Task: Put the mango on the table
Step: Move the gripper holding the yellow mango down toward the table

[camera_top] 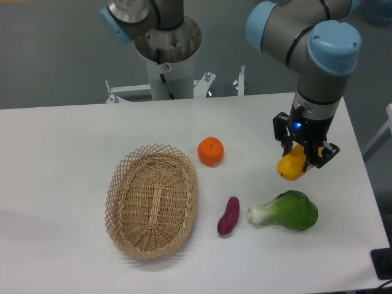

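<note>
Yellow mango [290, 167] | clamped in claw [301, 158]; above white table [73, 141]

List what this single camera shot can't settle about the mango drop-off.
- Mango: upper end hidden inside the gripper; finger contact not visible.
- How far the mango hangs above the table: no side view to settle it.
- Robot base and upper arm: cut off by the top edge.
- Dark object at the bottom right corner: cut by the frame, unidentifiable.
</note>
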Motion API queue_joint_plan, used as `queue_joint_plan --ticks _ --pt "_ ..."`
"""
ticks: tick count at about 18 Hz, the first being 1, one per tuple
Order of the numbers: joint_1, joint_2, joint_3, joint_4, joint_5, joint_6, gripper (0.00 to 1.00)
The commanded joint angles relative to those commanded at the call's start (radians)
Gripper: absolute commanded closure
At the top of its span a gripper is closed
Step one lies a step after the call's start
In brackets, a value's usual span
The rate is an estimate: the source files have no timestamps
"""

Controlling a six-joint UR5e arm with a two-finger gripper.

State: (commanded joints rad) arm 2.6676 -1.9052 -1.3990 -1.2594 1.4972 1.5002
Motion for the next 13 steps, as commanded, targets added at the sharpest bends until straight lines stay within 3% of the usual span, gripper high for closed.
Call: queue_joint_plan --ticks 8,13 --pt "0.0 0.002 -0.044 0.024 0.0 0.0 0.52" --pt "-0.006 0.011 -0.124 0.124 0.002 0.002 0.52"
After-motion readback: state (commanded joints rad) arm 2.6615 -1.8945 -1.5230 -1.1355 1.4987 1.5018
